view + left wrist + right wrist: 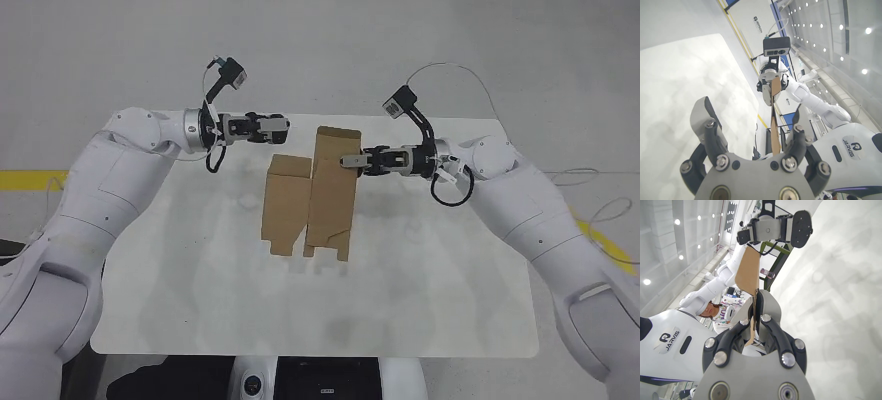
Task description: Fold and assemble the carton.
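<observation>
The carton [310, 195] is a flat, unfolded piece of brown cardboard made of two joined panels, held above the white table [420, 290]. My right gripper [348, 161] is shut on its right edge; the right wrist view shows the pinch [753, 302] with the carton [747, 272] stretching away. My left gripper [283, 127] is open at the carton's far left corner. In the left wrist view the carton [775, 128] runs edge-on between the spread fingers [704, 113], touching neither, and the right gripper [772, 94] clamps its far end.
Bare white tabletop lies all around and beneath the carton. The table's rounded edges are near both arms' elbows.
</observation>
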Controlling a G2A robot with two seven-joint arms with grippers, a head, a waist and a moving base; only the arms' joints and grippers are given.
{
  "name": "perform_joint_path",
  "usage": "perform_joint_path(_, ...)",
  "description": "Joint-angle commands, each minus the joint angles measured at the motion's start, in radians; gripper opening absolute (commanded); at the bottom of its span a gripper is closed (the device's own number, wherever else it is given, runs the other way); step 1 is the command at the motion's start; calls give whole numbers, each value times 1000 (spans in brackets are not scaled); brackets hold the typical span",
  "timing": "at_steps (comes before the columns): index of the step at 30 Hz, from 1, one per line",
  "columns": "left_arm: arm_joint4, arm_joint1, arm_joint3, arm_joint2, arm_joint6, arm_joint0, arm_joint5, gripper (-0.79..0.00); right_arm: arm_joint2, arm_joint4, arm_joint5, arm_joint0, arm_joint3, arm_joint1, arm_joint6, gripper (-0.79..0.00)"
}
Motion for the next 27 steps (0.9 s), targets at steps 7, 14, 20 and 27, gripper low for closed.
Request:
perform_joint_path(7, 74, -10, 92, -27, 82, -12, -19, 0, 78, 66, -23, -1, 93, 0, -24, -785)
perform_joint_path(14, 90, -8, 35, -50, 91, 41, -10, 0, 102, 130, -6, -22, 168, -30, -70, -785)
perform_joint_path(20, 104, 0, -52, -71, 107, 107, 35, 0, 97, 70, 41, -40, 179, -51, -158, -785)
perform_joint_path(27, 145, 13, -169, -100, 127, 177, 87, 0, 114, -3, 105, -46, 175, -56, -181, -785)
